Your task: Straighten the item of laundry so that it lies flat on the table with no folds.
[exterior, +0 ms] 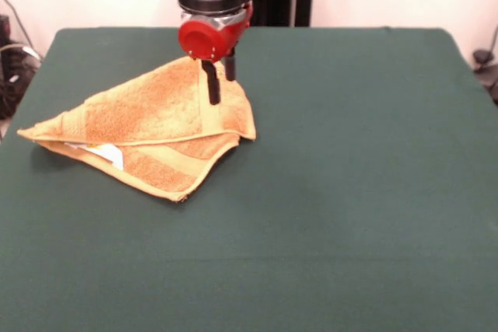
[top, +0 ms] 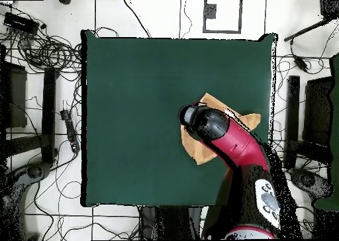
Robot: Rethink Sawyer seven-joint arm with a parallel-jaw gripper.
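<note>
The item of laundry [exterior: 156, 126] is a golden-orange towel folded into a rough triangle on the left half of the green table [exterior: 350, 161]. A white tag [exterior: 106, 152] peeks out between its layers near the front left. My gripper [exterior: 221, 89] hangs over the towel's far right part, open, its two black fingers [exterior: 211, 87] apart and pointing down, well above the cloth. In the overhead view the arm's red and black head [top: 205, 122] covers the gripper and most of the towel [top: 237, 116], so only the cloth's edges show around it.
The table [top: 132, 106] stretches wide and bare to the right of the towel in the front view. Cables and stands [top: 46, 53] lie on the floor around the table in the overhead view.
</note>
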